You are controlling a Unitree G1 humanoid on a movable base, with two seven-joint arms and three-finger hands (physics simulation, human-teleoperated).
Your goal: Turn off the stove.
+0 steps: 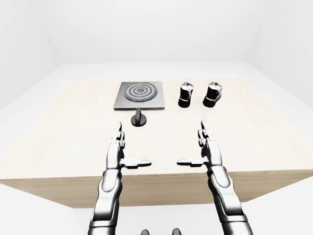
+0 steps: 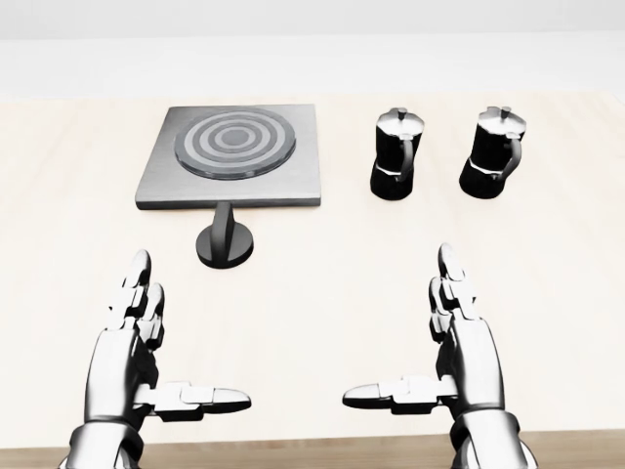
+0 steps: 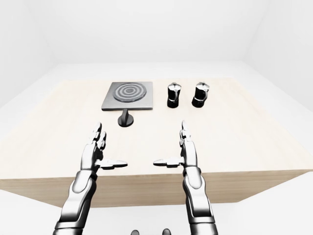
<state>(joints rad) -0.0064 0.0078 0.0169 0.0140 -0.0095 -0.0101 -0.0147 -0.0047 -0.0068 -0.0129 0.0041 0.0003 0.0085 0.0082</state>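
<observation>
A grey square stove (image 2: 156, 181) with a ringed round burner (image 2: 234, 142) lies on the pale wooden table (image 2: 322, 283), upper left in the head view. Its black knob (image 2: 226, 239) stands just below the stove's lower edge, handle pointing up toward the burner. My left hand (image 2: 161, 347) hovers open below the knob, fingers straight and thumb pointing right, holding nothing. My right hand (image 2: 425, 342) mirrors it lower right, open, thumb pointing left. Both hands are well short of the knob.
Two black and silver moka pots (image 2: 395, 154) (image 2: 494, 151) stand to the right of the stove. The table's near edge (image 1: 156, 178) runs under my wrists. White walls and floor surround the table.
</observation>
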